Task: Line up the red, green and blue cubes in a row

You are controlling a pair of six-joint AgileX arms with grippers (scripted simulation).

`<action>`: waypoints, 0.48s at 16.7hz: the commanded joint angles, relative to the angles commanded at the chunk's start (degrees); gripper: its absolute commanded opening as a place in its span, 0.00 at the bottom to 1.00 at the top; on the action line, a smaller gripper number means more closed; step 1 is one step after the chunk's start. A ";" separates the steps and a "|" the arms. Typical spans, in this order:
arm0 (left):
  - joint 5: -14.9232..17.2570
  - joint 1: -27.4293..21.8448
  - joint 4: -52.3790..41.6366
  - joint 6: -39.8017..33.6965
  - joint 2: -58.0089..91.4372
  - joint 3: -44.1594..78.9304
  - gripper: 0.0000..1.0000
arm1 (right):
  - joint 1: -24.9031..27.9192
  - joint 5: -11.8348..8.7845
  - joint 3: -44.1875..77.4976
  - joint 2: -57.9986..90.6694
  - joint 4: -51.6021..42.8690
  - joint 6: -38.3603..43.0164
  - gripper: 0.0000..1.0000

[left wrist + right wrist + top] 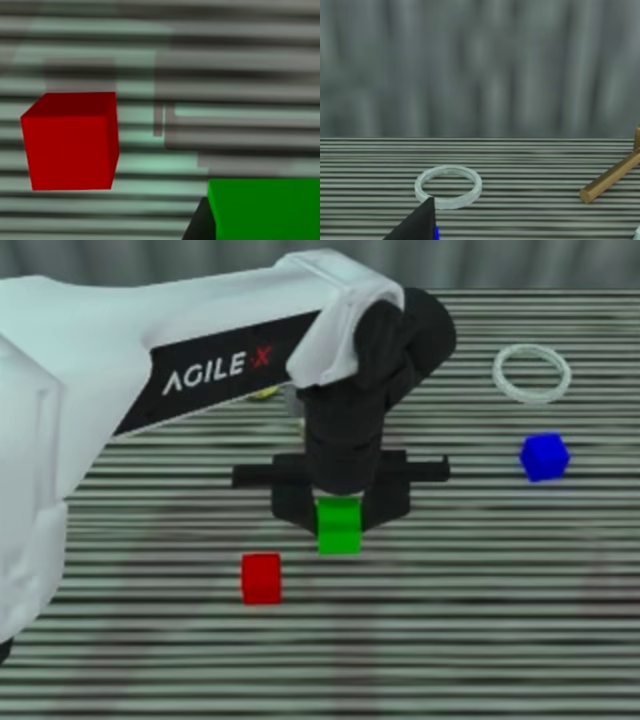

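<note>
The green cube (339, 527) sits between the jaws of my left gripper (340, 504), near the table's middle and low over the surface. In the left wrist view the green cube (265, 210) has a dark finger (202, 224) pressed against its side. The red cube (261, 578) rests on the table just to the left and nearer the front, apart from the green one; the left wrist view shows the red cube (70, 142) standing free. The blue cube (544, 457) lies alone at the right. My right arm is out of the top view.
A white ring (531, 373) lies at the back right, beyond the blue cube, and shows as the ring (448, 186) in the right wrist view. A wooden stick (612, 177) lies off to one side there. A bit of yellow (266, 393) peeks from under my left arm.
</note>
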 joint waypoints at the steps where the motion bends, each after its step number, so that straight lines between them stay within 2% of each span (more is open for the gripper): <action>1: 0.00 0.02 0.19 -0.01 0.04 -0.17 0.00 | 0.00 0.00 0.00 0.00 0.00 0.00 1.00; 8: 0.02 -0.15 12.44 0.03 3.29 -8.79 0.00 | 0.00 0.00 0.00 0.00 0.00 0.00 1.00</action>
